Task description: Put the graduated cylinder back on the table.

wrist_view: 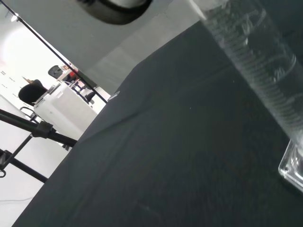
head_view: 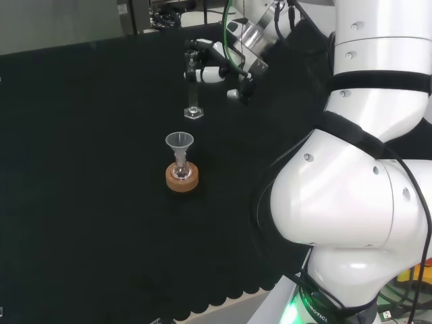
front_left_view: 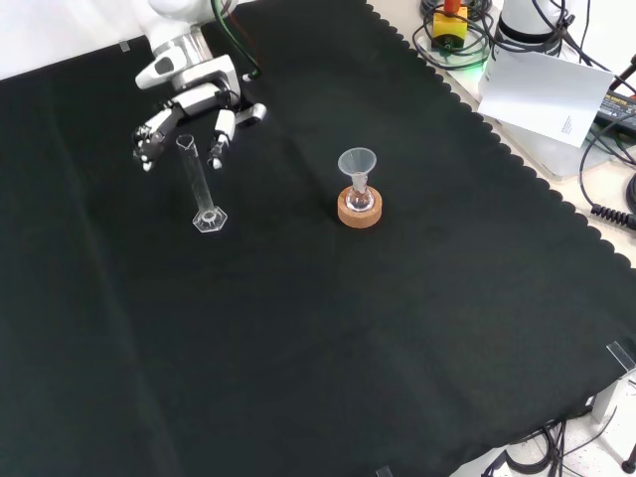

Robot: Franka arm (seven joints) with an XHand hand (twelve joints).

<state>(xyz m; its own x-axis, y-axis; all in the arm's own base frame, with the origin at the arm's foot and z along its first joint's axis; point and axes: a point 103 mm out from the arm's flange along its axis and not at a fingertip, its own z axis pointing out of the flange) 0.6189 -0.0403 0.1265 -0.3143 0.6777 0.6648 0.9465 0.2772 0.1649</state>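
Observation:
The clear graduated cylinder [head_view: 192,88] [front_left_view: 199,184] stands upright on the black cloth, resting on its hexagonal foot [front_left_view: 210,219]. The hand [head_view: 210,71] [front_left_view: 189,109] hovers at the cylinder's top, its fingers [front_left_view: 217,139] spread and relaxed on either side of the rim, and I see no finger curled round the glass. In the wrist view the cylinder's scale marks [wrist_view: 255,61] and foot [wrist_view: 293,165] pass close by, with a blurred part of the hand [wrist_view: 118,7] nearby.
A small flask with a clear funnel [head_view: 179,143] [front_left_view: 357,162] sits on a cork ring [head_view: 181,179] [front_left_view: 359,211], nearer the camera in the head view. The arm's white links [head_view: 358,169] stand at that view's right. The cloth's scalloped edge [front_left_view: 517,169] runs past cables and paper.

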